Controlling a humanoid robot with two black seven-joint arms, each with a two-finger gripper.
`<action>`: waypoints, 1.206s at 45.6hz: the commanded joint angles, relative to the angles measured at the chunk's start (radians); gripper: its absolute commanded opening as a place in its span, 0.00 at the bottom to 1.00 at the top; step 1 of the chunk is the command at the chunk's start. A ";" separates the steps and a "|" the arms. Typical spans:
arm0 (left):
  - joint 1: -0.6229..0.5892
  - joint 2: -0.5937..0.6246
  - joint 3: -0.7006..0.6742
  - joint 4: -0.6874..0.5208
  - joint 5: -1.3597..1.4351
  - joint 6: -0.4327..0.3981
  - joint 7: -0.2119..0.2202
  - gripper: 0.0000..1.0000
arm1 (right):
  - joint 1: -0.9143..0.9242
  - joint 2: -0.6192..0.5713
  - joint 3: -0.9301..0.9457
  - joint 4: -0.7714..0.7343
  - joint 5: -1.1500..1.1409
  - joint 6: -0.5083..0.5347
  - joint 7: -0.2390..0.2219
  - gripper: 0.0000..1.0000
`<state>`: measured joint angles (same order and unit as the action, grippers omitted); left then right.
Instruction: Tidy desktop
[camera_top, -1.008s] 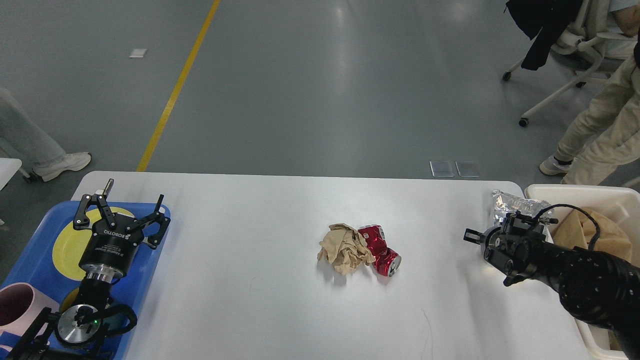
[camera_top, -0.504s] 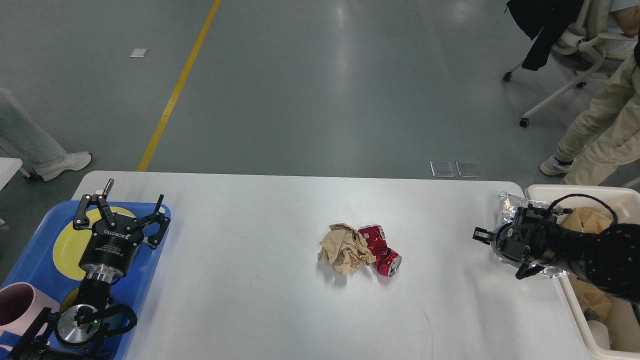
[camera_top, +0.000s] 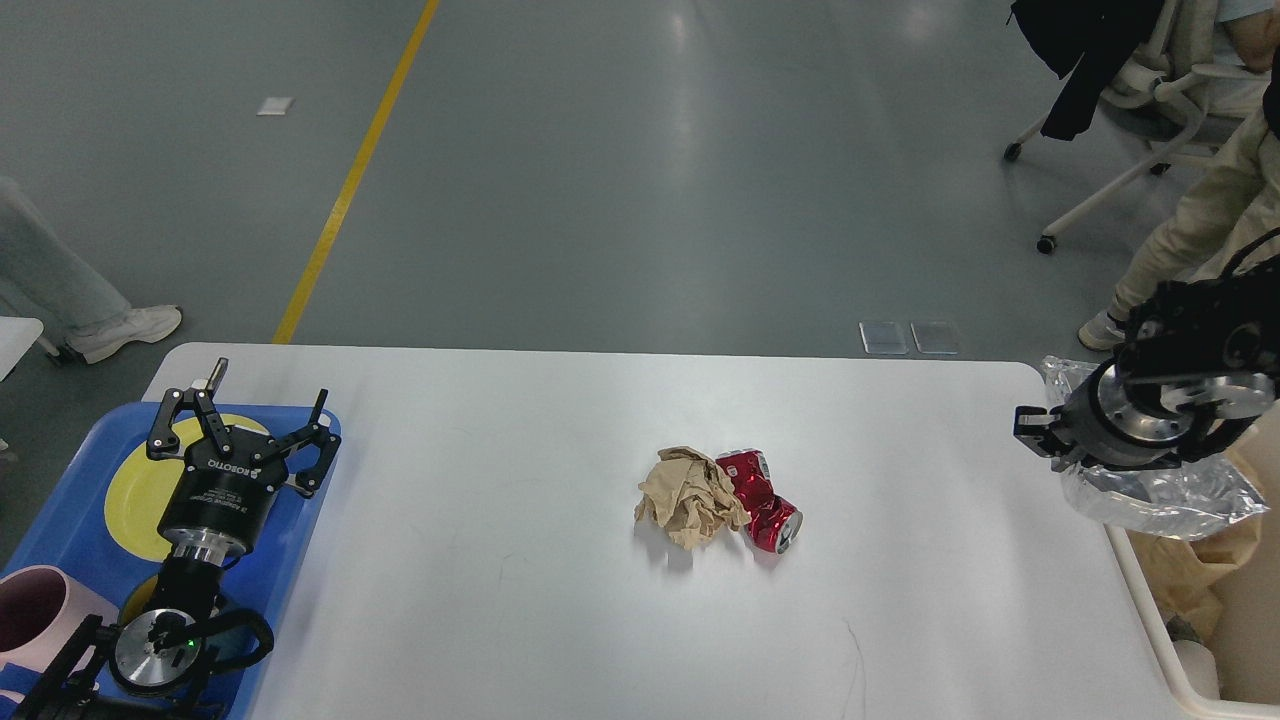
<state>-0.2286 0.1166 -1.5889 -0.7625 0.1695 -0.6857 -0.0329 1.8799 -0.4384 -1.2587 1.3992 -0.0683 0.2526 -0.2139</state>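
Right claw (camera_top: 1090, 470): at the right edge of the surface (camera_top: 520, 600), pointing downward, with a crinkled silver foil bag (camera_top: 1160, 495) hanging beneath it. The fingers are hidden behind the wrist, so I cannot tell how they stand; the bag appears held, judging from how it hangs clear of the surface. It sits over the rim of the cream bin (camera_top: 1150, 630), which already holds brown paper.

Left claw (camera_top: 245, 425): fingers spread wide, empty, over the blue tray (camera_top: 300, 560) and yellow plate (camera_top: 135, 495).

Step in hand, by judgement: disposal of the foil bag. The next move calls for carrying it further over the bin and letting go.

Remaining on the surface: a crumpled brown paper ball (camera_top: 690, 495) touching a crushed red can (camera_top: 762, 500), at centre, well apart from both claws.
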 joint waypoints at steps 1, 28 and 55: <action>0.000 0.000 0.000 0.002 0.001 0.000 0.001 0.97 | 0.203 -0.008 -0.132 0.164 0.039 0.057 0.125 0.00; 0.000 0.000 0.001 0.000 0.001 0.000 -0.001 0.97 | 0.381 -0.029 -0.455 0.196 0.010 0.169 0.369 0.00; 0.000 0.000 0.001 0.000 -0.001 0.000 -0.001 0.97 | -0.703 -0.270 0.079 -0.747 -0.004 0.079 0.252 0.00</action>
<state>-0.2286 0.1166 -1.5876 -0.7621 0.1689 -0.6857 -0.0342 1.4666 -0.7198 -1.3536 0.8738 -0.0819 0.3382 0.0393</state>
